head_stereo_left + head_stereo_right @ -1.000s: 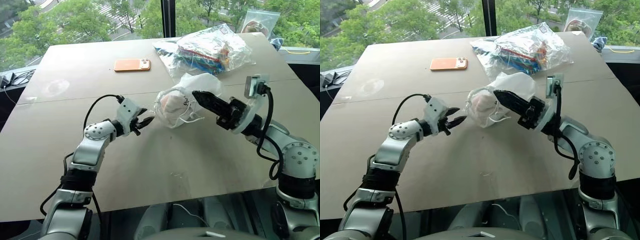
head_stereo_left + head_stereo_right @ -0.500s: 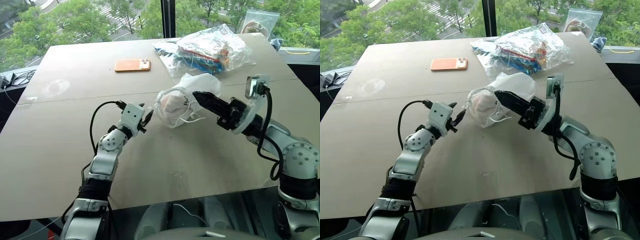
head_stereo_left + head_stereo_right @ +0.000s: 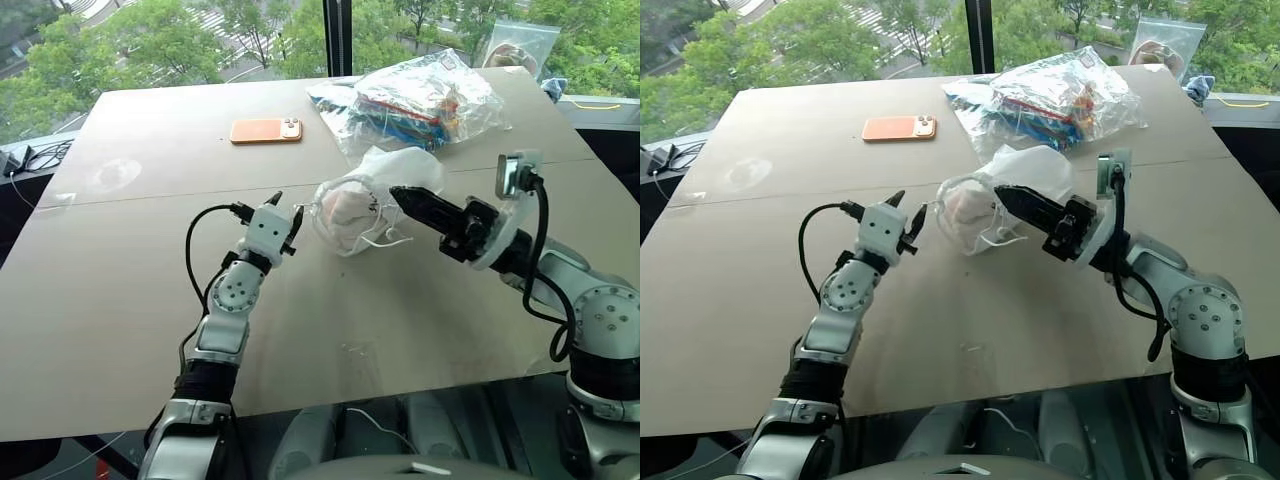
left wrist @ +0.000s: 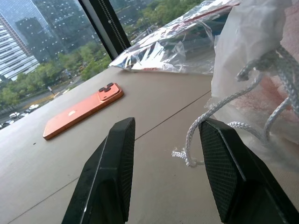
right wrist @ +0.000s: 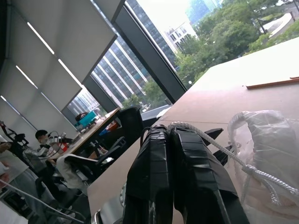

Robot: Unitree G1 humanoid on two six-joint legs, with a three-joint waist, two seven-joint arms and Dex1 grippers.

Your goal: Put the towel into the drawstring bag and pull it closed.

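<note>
- Translucent white drawstring bag [image 3: 365, 205] lies mid-table with the towel [image 3: 345, 212] already inside, showing pinkish through the fabric.
- Right gripper [image 3: 403, 200] has its fingers pressed together, pinching the bag's cord.
- Left gripper [image 4: 163, 163] stands spread, with the loose cord end [image 4: 184, 156] between its fingers, not yet gripped.
- Remaining, by judgement: grasp that end and pull the mouth closed.
- Orange phone [image 3: 265, 130] and clear plastic bag of colourful items [image 3: 420, 100] lie behind; nothing obstructs the pull.

A tan surface [image 3: 150, 300] carries an orange phone [image 3: 265, 130], a clear plastic bag of colourful items [image 3: 420, 100], and the white drawstring bag [image 3: 365, 205] near its middle.
</note>
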